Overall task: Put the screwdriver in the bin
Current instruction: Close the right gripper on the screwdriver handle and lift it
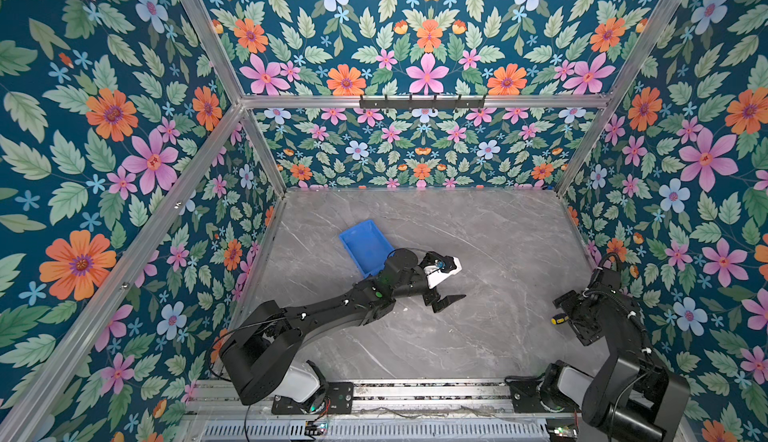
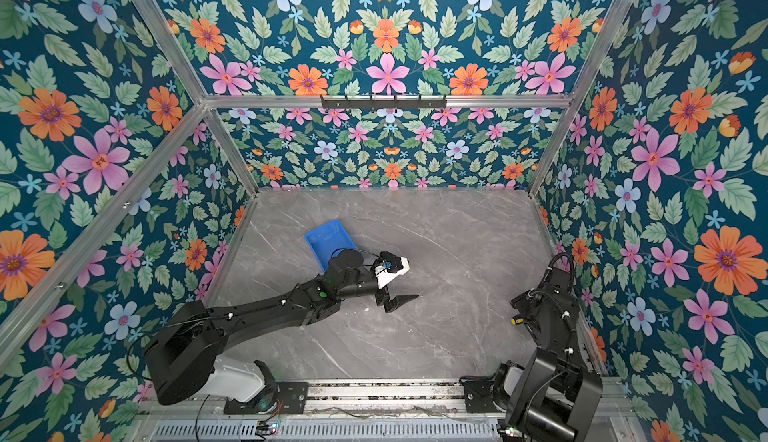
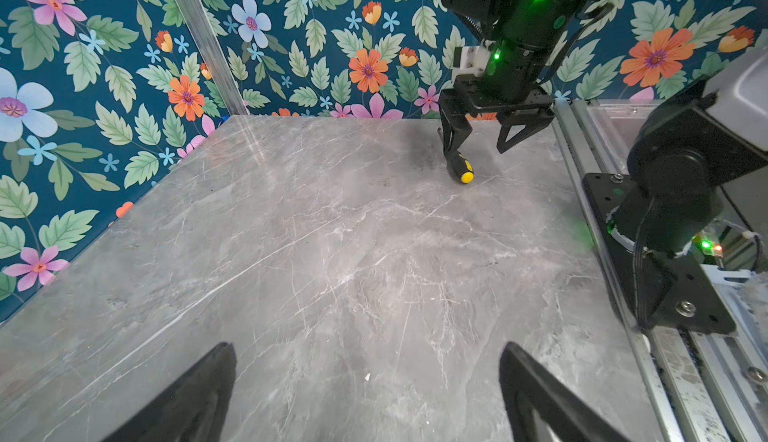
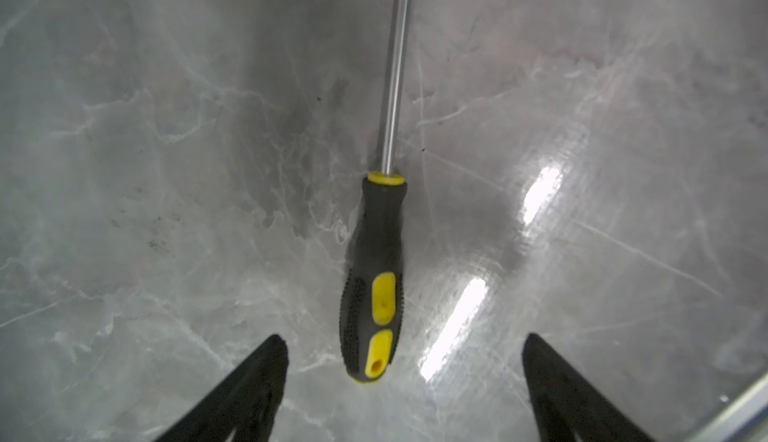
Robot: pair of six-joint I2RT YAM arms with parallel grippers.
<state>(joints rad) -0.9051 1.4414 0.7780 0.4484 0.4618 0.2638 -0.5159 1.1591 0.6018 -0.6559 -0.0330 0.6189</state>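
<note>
The bin (image 1: 359,241) sits left of centre on the table (image 1: 498,336), askew. Its near corner is hidden under the left arm (image 1: 332,307), and what shows of it is empty. Well apart from it, near the table's right edge, the screwdriver (image 4: 376,249) lies flat; in both top views only its yellow butt shows from under the right arm (image 1: 598,315). It looks light and stiff. The round handle would probably roll if nudged from one side, and the thin bright shaft looks slick, so the ribbed black-and-yellow handle, taken across its middle, seems the place to hold. The left jaws hover high over bare table just right of the bin, spread wide and empty. The right jaws stand over the handle, open, one on each side. The right wrist view shows a clear gap on both sides, so nothing is gripped. In the left wrist view one jaw looks close against the handle, but I cannot tell whether it touches.
</note>
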